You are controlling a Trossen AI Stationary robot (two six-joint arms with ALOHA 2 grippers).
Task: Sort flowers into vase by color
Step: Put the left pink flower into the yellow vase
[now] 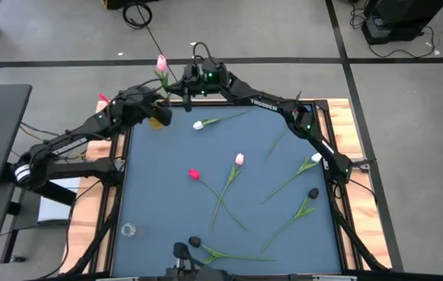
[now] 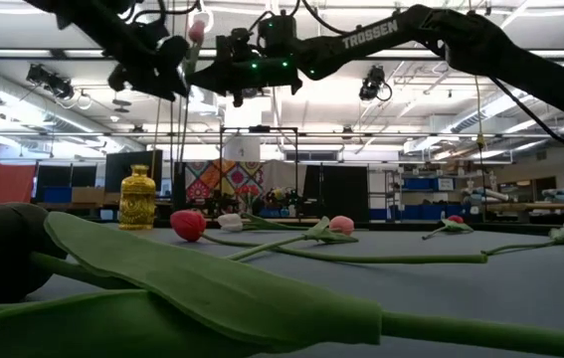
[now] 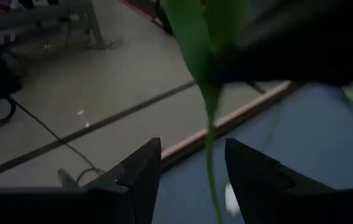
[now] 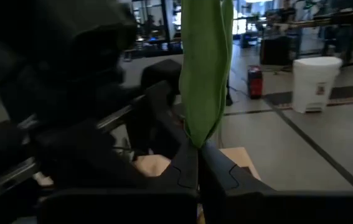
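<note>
My right gripper (image 4: pixel 198 152) reaches across the table's far edge and is shut on a pink tulip (image 1: pixel 161 64), held upright high above the far left corner. In the low view its bud (image 2: pixel 197 30) shows at the top. My left gripper (image 3: pixel 192 162) is open just beside it. The tulip's thin stem (image 3: pixel 210 155) hangs between the open fingers, apart from both. A yellow vase (image 2: pixel 137 199) stands at the far left corner below. White (image 1: pixel 198 125), pink (image 1: pixel 239 159), red (image 1: pixel 193 174) and black (image 1: pixel 312 193) tulips lie flat on the blue table. My right gripper pinches the pink tulip between its two fingers, at the foot of its green leaf (image 4: pixel 196 138). The fingers lie level and across the stem. The tulip stands upright, leaf and bud above the fingers and stem hanging below, lifted clear of the table.
Another white tulip (image 1: pixel 316 158) lies near the right edge and another black one (image 1: pixel 194 243) near the front edge. A small clear glass thing (image 1: pixel 128 229) sits at the near left. Wooden boards (image 1: pixel 100 195) frame the table. Free room lies between the scattered flowers.
</note>
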